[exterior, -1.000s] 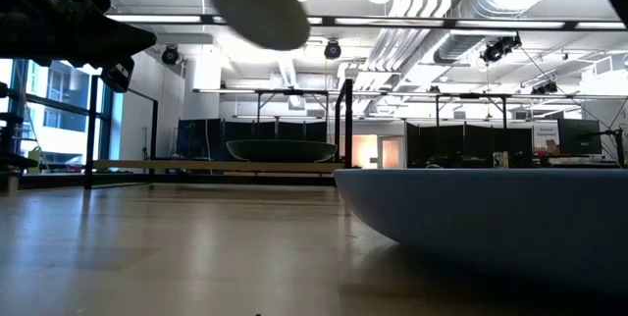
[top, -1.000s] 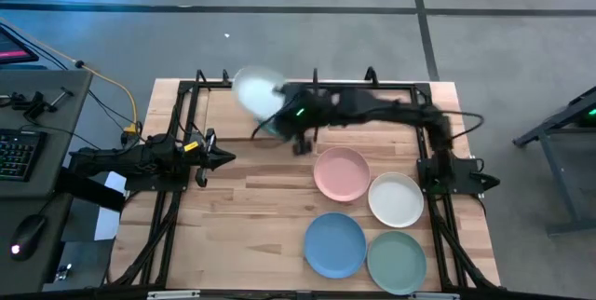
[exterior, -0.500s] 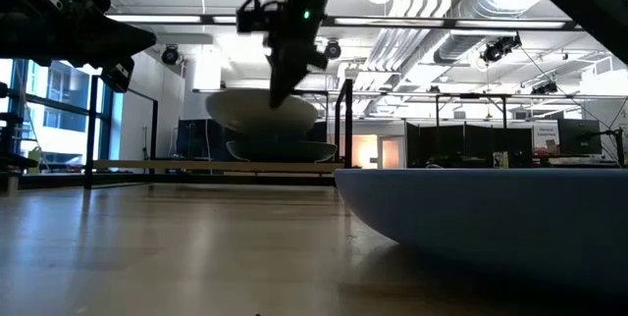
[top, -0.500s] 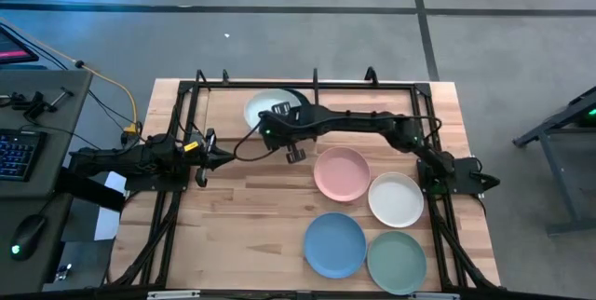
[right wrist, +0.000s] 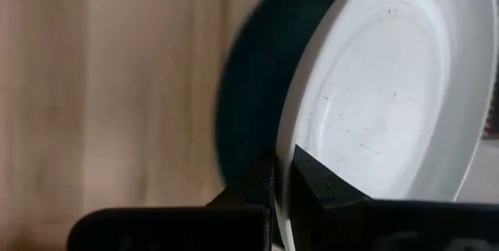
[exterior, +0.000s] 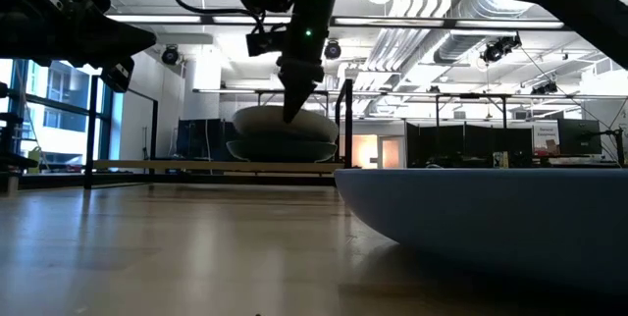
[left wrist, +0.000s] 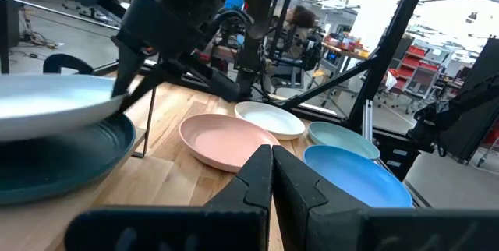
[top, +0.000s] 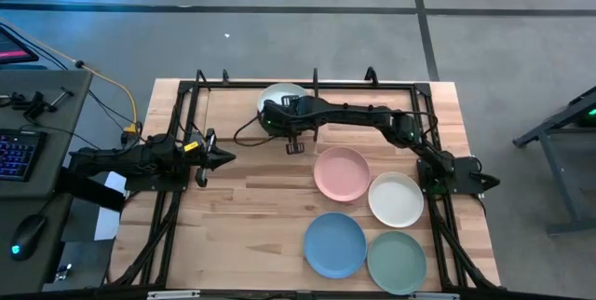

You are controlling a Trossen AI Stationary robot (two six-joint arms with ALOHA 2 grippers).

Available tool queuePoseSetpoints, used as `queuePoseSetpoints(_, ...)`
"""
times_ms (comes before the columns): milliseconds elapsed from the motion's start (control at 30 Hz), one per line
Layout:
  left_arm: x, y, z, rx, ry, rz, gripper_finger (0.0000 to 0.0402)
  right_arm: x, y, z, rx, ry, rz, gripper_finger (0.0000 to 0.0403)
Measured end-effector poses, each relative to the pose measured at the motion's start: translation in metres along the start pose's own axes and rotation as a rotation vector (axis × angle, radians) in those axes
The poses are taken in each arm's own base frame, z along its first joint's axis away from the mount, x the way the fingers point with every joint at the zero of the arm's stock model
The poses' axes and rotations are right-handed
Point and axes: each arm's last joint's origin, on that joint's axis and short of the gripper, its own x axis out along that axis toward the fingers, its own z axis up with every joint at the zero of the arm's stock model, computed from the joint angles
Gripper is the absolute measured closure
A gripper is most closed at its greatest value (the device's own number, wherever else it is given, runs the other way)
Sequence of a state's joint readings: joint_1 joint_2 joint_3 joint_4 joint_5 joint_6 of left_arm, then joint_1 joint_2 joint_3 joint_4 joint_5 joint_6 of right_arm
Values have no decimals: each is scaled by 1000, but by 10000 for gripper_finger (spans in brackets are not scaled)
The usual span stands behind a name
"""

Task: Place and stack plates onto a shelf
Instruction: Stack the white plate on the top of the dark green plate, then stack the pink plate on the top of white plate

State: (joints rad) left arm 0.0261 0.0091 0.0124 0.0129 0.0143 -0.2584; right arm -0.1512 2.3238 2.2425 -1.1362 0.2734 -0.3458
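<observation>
My right gripper (top: 273, 119) is shut on the pale mint plate (top: 284, 96) at the far middle of the table. It holds the plate over the dark green plate (exterior: 282, 150), which rests by its base on the shelf's light-wood board (exterior: 196, 166). In the right wrist view the mint plate (right wrist: 382, 87) covers most of the dark green plate (right wrist: 248, 87). The pink plate (top: 341, 173), white plate (top: 397, 198), blue plate (top: 335, 244) and sage green plate (top: 397, 261) lie on the table at the near right. My left gripper (top: 226, 158) waits shut at the left. My right gripper pinches the mint plate's rim (right wrist: 282, 174) on its near side, one finger (right wrist: 261, 181) under the rim and one finger (right wrist: 316, 181) on the plate's inside. The fingers point down from above (exterior: 294, 105). The plate sits about level right over the dark green plate; whether the two touch I cannot tell.
The shelf's thin black rods and short upright posts (top: 315, 83) frame the far part of the table. A black post (exterior: 345, 120) stands right beside the two plates. Bare wood lies between my left gripper and the pink plate.
My right gripper has come down toward the shelf and a little toward the table's right edge with the mint plate. The plate was high and tilted; it has swung level and now sits right over the dark green plate.
</observation>
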Motion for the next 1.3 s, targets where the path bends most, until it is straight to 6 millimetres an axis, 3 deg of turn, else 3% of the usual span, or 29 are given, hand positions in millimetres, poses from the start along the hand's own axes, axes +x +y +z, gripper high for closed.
queuePoseSetpoints(633, 0, 0, 0, 0, 0, 0, 401, 0, 1, 2, 26, -25, 41, 398)
queuePoseSetpoints(767, 0, 0, 0, 0, 0, 0, 401, 0, 2, 2, 27, -25, 41, 356)
queuePoseSetpoints(1000, 0, 0, 0, 0, 0, 0, 401, -5, 9, 4, -34, -35, 46, 232)
queuePoseSetpoints(1167, 0, 0, 0, 0, 0, 0, 401, -45, 4, 1, -34, -127, 116, 171)
queuePoseSetpoints(1300, 0, 0, 0, 0, 0, 0, 401, -90, 0, -9, 94, -216, 254, 160)
